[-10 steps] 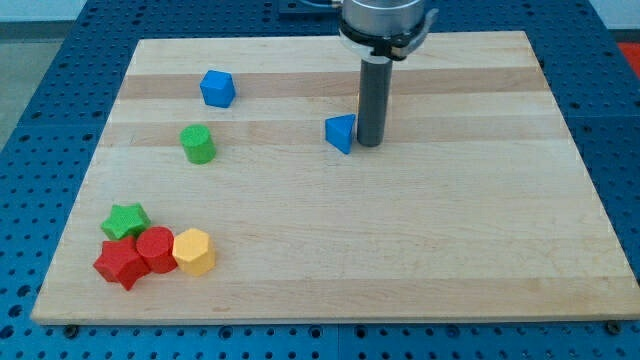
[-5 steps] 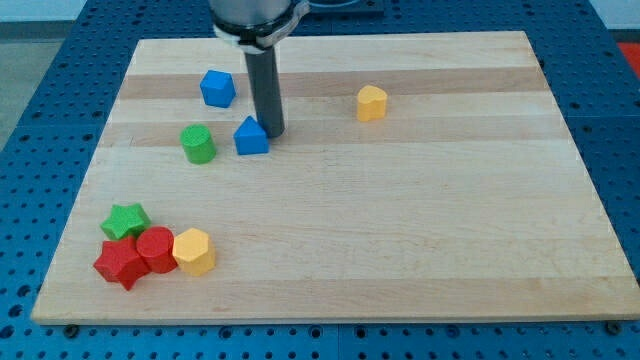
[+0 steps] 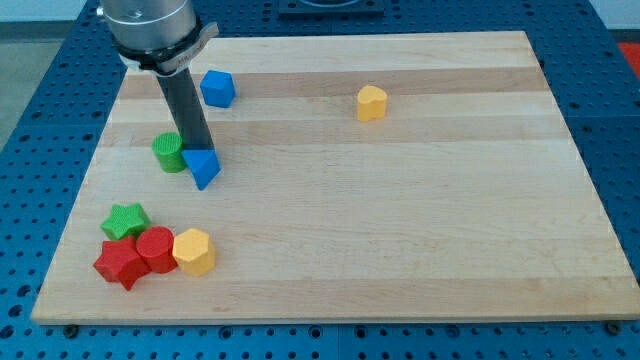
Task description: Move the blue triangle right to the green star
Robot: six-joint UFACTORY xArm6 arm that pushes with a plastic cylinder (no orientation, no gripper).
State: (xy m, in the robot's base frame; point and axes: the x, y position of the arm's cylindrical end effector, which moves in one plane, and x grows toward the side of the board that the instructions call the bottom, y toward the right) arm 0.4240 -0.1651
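The blue triangle [image 3: 203, 167] lies on the wooden board [image 3: 400, 220], left of centre. My tip [image 3: 196, 148] touches its upper edge, between it and a green cylinder [image 3: 168, 153] just to the view's left. The green star [image 3: 127, 220] sits near the board's lower left corner, below and left of the triangle, apart from it.
A red star [image 3: 121, 263], a red cylinder [image 3: 156, 247] and a yellow hexagonal block [image 3: 194, 251] cluster below and right of the green star. A blue cube [image 3: 217, 88] sits near the top left. A small yellow block [image 3: 371, 103] lies at upper right of centre.
My tip has swept to the view's left and downward, pushing the blue triangle with it. The green cylinder has been nudged left. The small yellow block is now uncovered.
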